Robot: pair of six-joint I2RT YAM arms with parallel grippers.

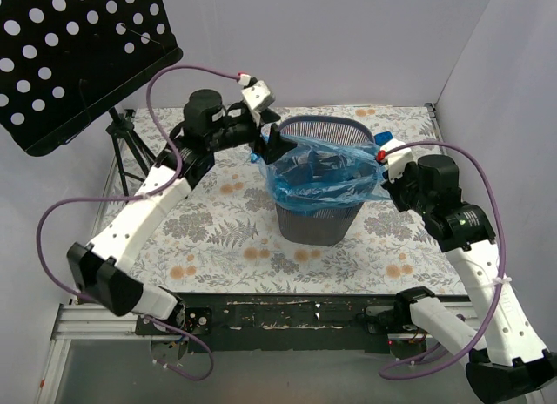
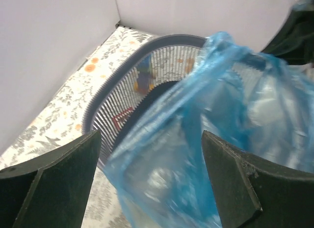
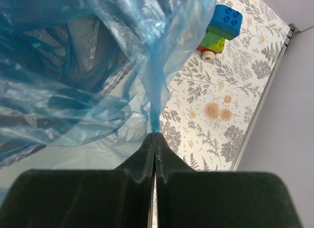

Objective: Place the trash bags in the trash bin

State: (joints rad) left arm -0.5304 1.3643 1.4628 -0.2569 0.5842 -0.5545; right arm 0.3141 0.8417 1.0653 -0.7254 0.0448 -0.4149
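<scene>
- The right hand (image 3: 154,138) is pressed fully together on a thin twist of the blue bag (image 3: 98,66). In the right wrist view the film fans up and to the left from the closed tips.
- In the overhead view this hand sits at the right rim of the bin (image 1: 318,225), just right of frame centre. Its arm rises from the lower right corner, bends at the elbow and points up and to the left.
- The left hand (image 2: 151,139) is spread wide. Its two dark fingers (image 2: 54,184) fill the lower corners of the left wrist view, and a blurred fold of the bag hangs in the gap between them. I cannot tell whether the film touches either finger.
- Seen from overhead, the left hand is at the upper left rim of the bin. Its arm sweeps from the lower left of the frame up and to the right in a long arc.
- The bag is draped over the mouth of the bin in the middle of the overhead frame. Part of it sags inside, and part spills over the rim on the left and right.
- The bin stands upright on the flower-patterned table (image 1: 218,217). The film hides whatever else may lie inside it.
- A toy car (image 3: 221,29) of coloured bricks stands on the table at the upper right of the right wrist view, apart from the bag.
- A black music stand (image 1: 78,56) fills the upper left of the overhead view.
</scene>
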